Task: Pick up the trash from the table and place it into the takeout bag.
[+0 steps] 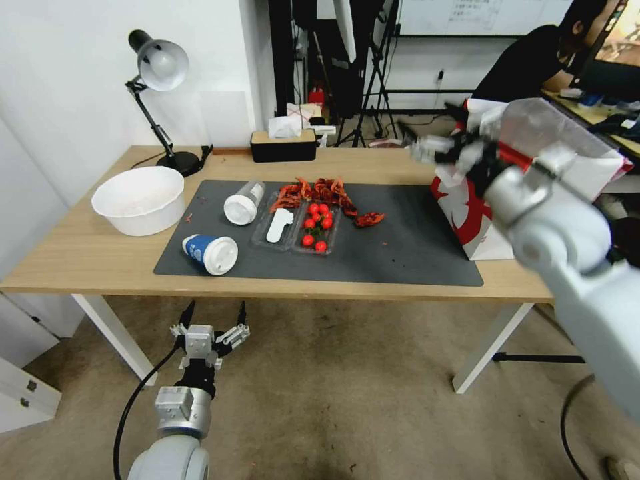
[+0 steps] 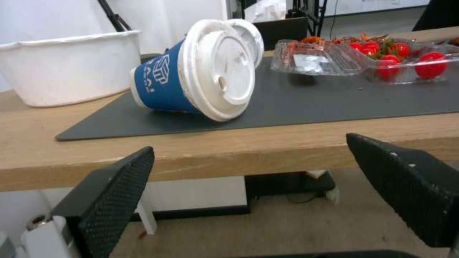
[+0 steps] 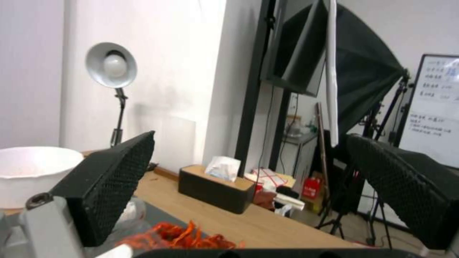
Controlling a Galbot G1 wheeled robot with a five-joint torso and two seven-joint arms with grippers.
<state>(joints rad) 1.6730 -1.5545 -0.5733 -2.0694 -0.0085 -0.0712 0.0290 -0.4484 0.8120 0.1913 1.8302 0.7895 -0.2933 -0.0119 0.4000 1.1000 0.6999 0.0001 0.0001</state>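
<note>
Blue cup [image 2: 191, 75] lies just ahead of my left gripper [image 1: 212, 325], fingers spread; reach next. Right gripper [image 1: 433, 148], spread, hovers beside the takeout bag [image 1: 467, 220].

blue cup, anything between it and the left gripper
Nothing visible stands between them but the table's edge. The left gripper is held open in front of the table, and the blue cup lies on its side near the mat's front edge. Only the table's front edge lies between them.
</note>
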